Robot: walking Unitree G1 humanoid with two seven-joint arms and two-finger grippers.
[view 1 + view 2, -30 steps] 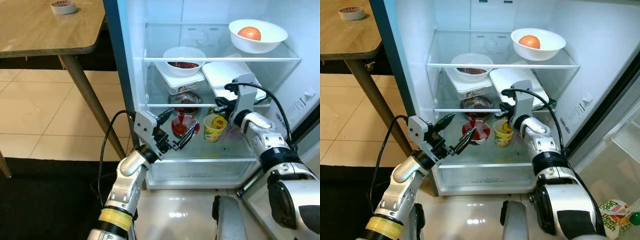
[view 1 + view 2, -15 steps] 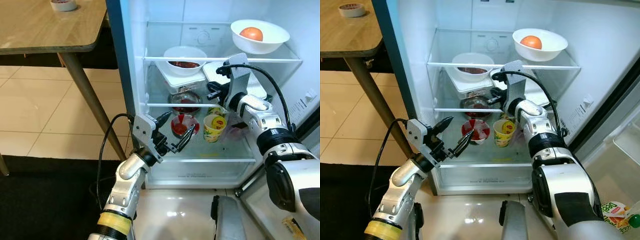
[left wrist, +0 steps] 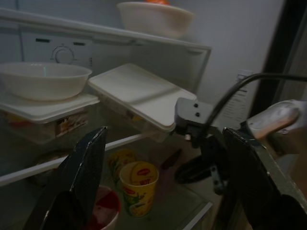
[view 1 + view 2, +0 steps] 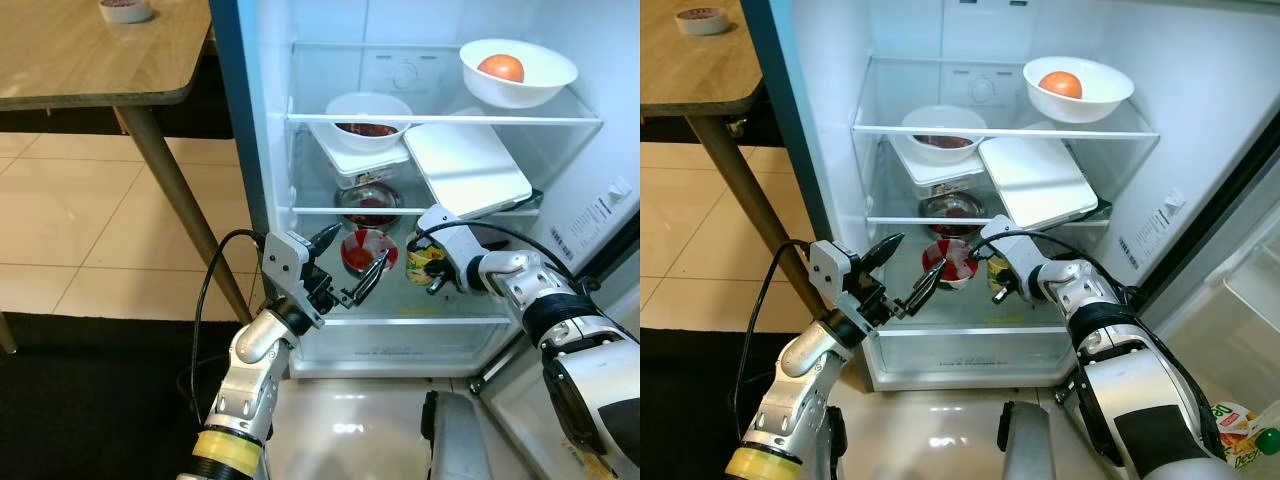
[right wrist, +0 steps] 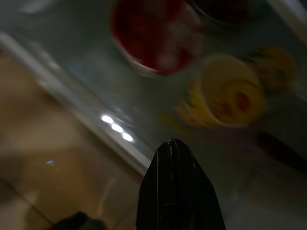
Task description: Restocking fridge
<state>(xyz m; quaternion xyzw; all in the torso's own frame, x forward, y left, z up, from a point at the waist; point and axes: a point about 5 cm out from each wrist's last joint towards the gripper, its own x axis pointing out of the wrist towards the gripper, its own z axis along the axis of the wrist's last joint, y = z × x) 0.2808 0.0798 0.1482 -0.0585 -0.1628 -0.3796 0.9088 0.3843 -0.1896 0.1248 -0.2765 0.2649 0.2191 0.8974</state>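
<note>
On the low glass shelf of the open fridge [image 4: 262,150] stands a yellow cup [image 3: 138,188], with a red cup [image 4: 367,248] just beside it and a 2nd yellow cup close behind. The right gripper [image 4: 433,280] is at the front of the yellow cup, a short way off, not touching, and its two black fingers [image 5: 178,191] are pressed together with nothing between them. The left gripper [image 4: 350,268] hangs in front of the shelf near the red cup, fingers spread wide apart, holding nothing. The yellow cup looks light, prob. thin paper or plastic w/ a foil top, so it can squash or tip over. Best to hold it round the middle of its side, gently, not by the soft top. The shelf looks smooth, so a push may make it slide
</note>
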